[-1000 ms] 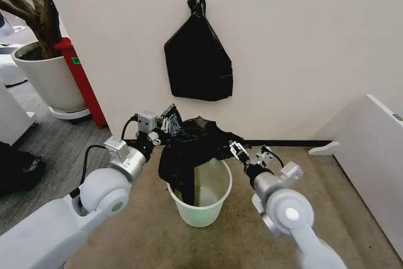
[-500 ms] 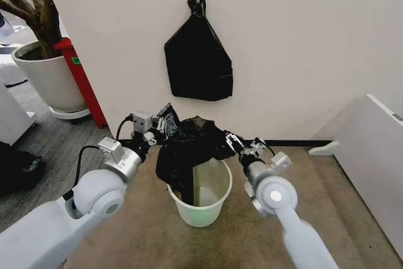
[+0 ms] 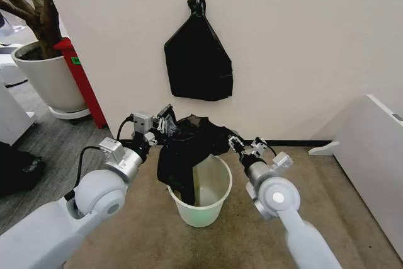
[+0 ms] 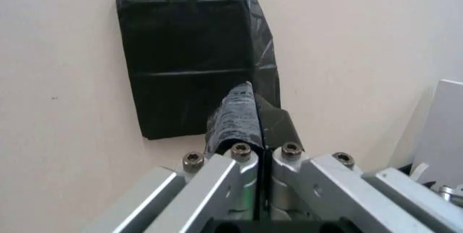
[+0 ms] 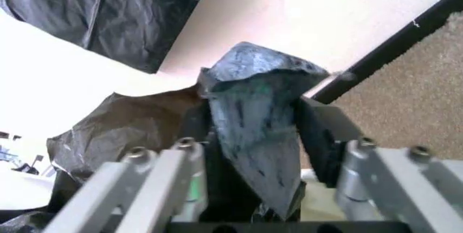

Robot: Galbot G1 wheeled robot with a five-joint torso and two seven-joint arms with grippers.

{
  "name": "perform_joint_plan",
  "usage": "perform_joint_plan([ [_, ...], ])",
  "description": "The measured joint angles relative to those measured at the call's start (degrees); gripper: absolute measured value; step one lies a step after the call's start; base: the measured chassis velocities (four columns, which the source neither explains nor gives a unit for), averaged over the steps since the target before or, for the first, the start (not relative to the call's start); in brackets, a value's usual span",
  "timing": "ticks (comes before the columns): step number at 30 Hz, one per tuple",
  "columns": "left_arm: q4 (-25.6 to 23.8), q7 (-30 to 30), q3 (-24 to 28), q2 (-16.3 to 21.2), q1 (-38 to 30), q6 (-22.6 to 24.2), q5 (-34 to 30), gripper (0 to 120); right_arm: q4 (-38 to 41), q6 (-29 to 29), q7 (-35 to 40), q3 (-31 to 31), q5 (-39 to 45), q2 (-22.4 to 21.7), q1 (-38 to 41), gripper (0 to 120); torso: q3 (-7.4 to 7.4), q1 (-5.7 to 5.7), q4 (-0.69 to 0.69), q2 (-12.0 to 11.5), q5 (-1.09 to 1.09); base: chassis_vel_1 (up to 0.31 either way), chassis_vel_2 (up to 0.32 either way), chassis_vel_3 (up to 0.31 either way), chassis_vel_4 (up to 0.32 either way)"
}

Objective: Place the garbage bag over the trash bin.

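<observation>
Head view, change: the right gripper (image 3: 235, 143) sits closer to the wall and slightly higher than a second ago, and its arm has swung inward; the left gripper (image 3: 166, 121) has barely moved, and the garbage bag (image 3: 187, 150) is still stretched between the two.
Garbage bag, lie: its held top edge runs left to right above the trash bin (image 3: 200, 194); the rest hangs down, longest top to bottom, with the lower end draped inside the bin along its left and rear rim.
Trash bin: upright on the tan carpet near the foot of the wall, mouth up, right half of the opening uncovered.
Left gripper: at the bag's left upper corner, above the bin's left rim; in the left wrist view its fingers (image 4: 244, 174) are pressed together with a fold of black film (image 4: 237, 115) sticking out between them.
Right gripper: at the bag's right upper corner, above the bin's right rim; in the right wrist view a bunched peak of bag (image 5: 256, 103) sits between its closing fingers (image 5: 162, 173).
Wall: a knotted black bag bundle (image 3: 197, 55) hangs above the bin.
</observation>
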Motion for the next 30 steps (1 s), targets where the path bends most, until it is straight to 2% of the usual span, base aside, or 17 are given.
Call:
perform_joint_plan([
  [7, -0.67, 0.02, -0.74, 0.51, 1.39, -0.04, 0.05, 0, 2.81, 0.35, 0.34, 0.44, -1.58, -1.29, 0.22, 6, 0.0, 0.0, 0.01, 0.0, 0.01, 0.0, 0.0, 0.0, 0.0],
  [8, -0.67, 0.04, -0.85, 0.58, 1.58, -0.07, 0.07, 0, 4.22, 0.35, 0.79, 0.72, -1.63, -2.19, 0.13, 0, 0.0, 0.0, 0.01, 0.0, 0.01, 0.0, 0.0, 0.0, 0.0],
  [11, -0.67, 0.06, -1.06, 0.69, 1.92, -0.22, 0.16, 0, 8.12, 0.09, 1.71, 1.62, -0.66, -5.28, -0.37, 0, 0.0, 0.0, 0.01, 0.0, -0.01, 0.0, 0.0, 0.0, 0.0],
  [12, -0.67, 0.1, -1.09, 0.69, 2.08, -0.27, 0.23, 0, 11.63, -0.46, 2.27, 2.23, 0.37, -7.63, -1.13, 0, 0.0, 0.0, 0.0, 0.0, 0.0, 0.0, 0.0, 0.0, 0.0],
  [18, 0.02, 0.49, -0.63, 0.0, 3.89, -0.36, 1.39, 0, 19.44, -2.79, 3.01, 2.15, 0.9, -12.77, -5.12, 0, -0.01, 0.0, -0.01, 0.0, 0.01, 0.0, 0.0, 0.0, 0.0],
  [23, 2.12, 1.21, 0.0, -1.54, 9.98, -1.38, 5.44, 0, 20.78, -4.31, 3.79, 0.53, -0.58, -13.17, -8.35, 0, -0.01, 0.0, 0.0, 0.0, -0.01, 0.0, 0.0, 0.0, 0.0],
  [27, 4.65, 1.61, 0.02, -3.51, 18.08, -2.94, 10.22, 0, 16.17, -5.45, 2.95, -1.2, -5.94, -11.48, -12.33, 0, 0.0, 0.0, 0.02, 0.0, 0.0, 0.0, 0.0, 0.0, 0.0],
  [30, 5.05, 1.63, -0.08, -4.05, 20.41, -3.36, 11.54, 0, 15.27, -5.71, 3.39, -1.71, -6.56, -10.85, -13.53, 0, 0.0, 0.0, 0.01, 0.0, 0.01, 0.0, 0.0, 0.0, 0.0],
])
